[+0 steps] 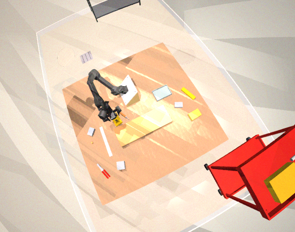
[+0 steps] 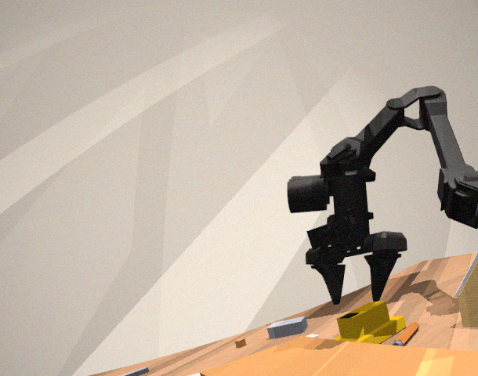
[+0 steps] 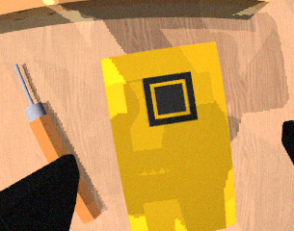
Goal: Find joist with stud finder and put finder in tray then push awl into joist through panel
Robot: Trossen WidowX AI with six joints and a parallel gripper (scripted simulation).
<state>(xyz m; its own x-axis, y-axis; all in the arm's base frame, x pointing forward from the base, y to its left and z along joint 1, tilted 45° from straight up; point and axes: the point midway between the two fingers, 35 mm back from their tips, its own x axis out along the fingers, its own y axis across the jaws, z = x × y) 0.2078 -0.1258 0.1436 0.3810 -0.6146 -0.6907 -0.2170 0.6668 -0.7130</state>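
Note:
The yellow stud finder (image 1: 116, 121) (image 2: 363, 321) (image 3: 180, 168) lies on the wooden table beside the near-left end of the floor panel (image 1: 147, 127) (image 2: 280, 359) (image 3: 185, 11). A black square marks its top. My gripper (image 2: 356, 301) (image 3: 183, 149) is open and empty, a little above the stud finder, with fingertips to either side of it in the wrist view. The orange-handled awl (image 1: 123, 115) (image 2: 407, 333) (image 3: 50, 140) lies beside the stud finder, partly behind one finger in the wrist view. The pale blue tray (image 1: 161, 93) is empty. The joist is hidden.
A white sloped board (image 1: 128, 91) stands by the arm's base. A white strip (image 1: 106, 141), grey blocks (image 1: 91, 131) (image 1: 120, 165) and red-handled pliers (image 1: 102, 171) lie left of the panel. Yellow blocks (image 1: 188, 93) (image 1: 194, 114) and another grey block (image 1: 178, 104) lie right.

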